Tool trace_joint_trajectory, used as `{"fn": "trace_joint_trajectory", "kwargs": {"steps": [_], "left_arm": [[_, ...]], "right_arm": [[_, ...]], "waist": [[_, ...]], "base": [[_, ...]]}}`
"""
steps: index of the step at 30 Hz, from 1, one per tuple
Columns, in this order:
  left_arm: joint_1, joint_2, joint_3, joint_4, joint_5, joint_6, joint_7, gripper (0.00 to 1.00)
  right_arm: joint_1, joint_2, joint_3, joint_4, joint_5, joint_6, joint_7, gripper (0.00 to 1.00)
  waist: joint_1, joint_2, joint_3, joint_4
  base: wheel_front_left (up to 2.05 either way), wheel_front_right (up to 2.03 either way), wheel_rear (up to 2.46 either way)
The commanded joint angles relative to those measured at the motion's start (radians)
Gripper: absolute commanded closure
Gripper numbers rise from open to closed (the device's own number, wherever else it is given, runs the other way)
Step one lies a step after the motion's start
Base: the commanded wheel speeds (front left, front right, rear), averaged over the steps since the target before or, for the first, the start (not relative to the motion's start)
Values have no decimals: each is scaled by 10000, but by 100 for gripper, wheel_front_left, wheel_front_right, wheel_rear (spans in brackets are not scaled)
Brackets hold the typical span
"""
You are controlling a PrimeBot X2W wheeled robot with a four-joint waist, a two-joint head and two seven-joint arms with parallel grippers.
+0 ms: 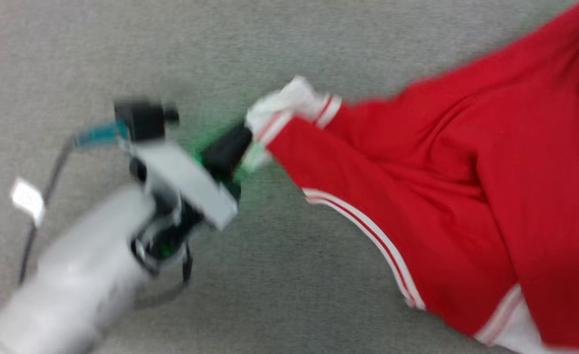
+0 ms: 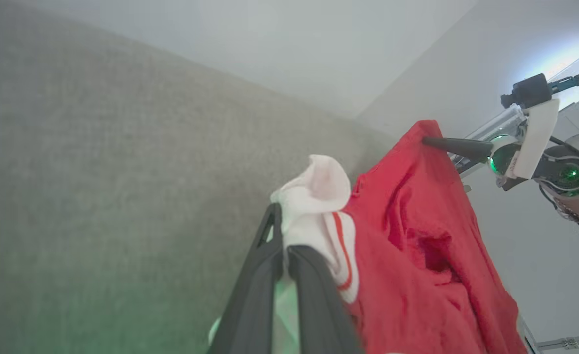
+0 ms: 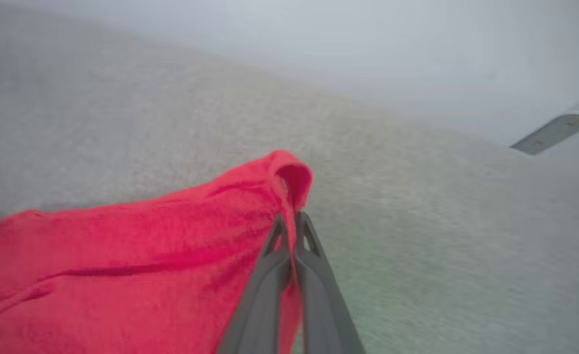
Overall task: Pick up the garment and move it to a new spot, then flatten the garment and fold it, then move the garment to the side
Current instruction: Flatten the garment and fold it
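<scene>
Red cloth blurs across the head view. The garment (image 1: 466, 196) runs off the right and bottom edges, so its full outline is cut off. Its long axis stretches from a white, red-striped sleeve cuff (image 1: 289, 105) near the middle toward the upper right corner. The left hand (image 1: 246, 135) is clenched on that cuff, its fingers pointing right. In the right wrist view the right hand (image 3: 294, 221) is pinched tight on a red fold of the same garment. A grey, felt-like surface (image 1: 289, 295) lies beneath; whether the cloth touches it is hard to make out.
</scene>
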Motion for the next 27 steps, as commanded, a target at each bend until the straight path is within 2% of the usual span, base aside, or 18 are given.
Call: {"fn": "trace_joint_trajectory", "kwargs": {"steps": [1,5,10,17,22,25,27], "left_arm": [[-281,-30,125,88,-77,-55,32,100],[-2007,-421,632,1039,-309,88,581,100],[-4745,-840,1174,2746,81,522,890,100],[-8530,-1510,1781,5091,763,920,342,100],[-10418,-1835,2268,6254,1091,675,-747,100],[-10621,-2075,2543,6712,906,346,-953,100],[-10361,-2171,2320,6937,1026,161,-886,100]], "right_arm": [[-233,25,-134,126,-84,-19,-122,100],[-1229,652,-735,1348,-685,-18,-881,100],[-2898,1257,-1712,2727,-1440,-19,-2099,100],[-5400,1975,-2833,4116,-2599,-25,-4367,100],[-6666,2542,-3408,5103,-3172,-30,-5721,100],[-6815,2858,-3425,5534,-3281,-30,-5947,100],[-6638,2943,-3300,5663,-3239,-28,-5994,100]], "waist": [[0,-1,-61,-221],[0,-1,118,-605],[0,-1,567,-1074],[0,-1,1197,-1654],[0,-1,1152,-1885],[0,-1,1016,-1905],[0,-1,937,-1848]], "base": [[0,0,0],[0,0,0],[0,0,0],[0,0,0],[0,0,0],[0,0,0],[0,0,0]]}}
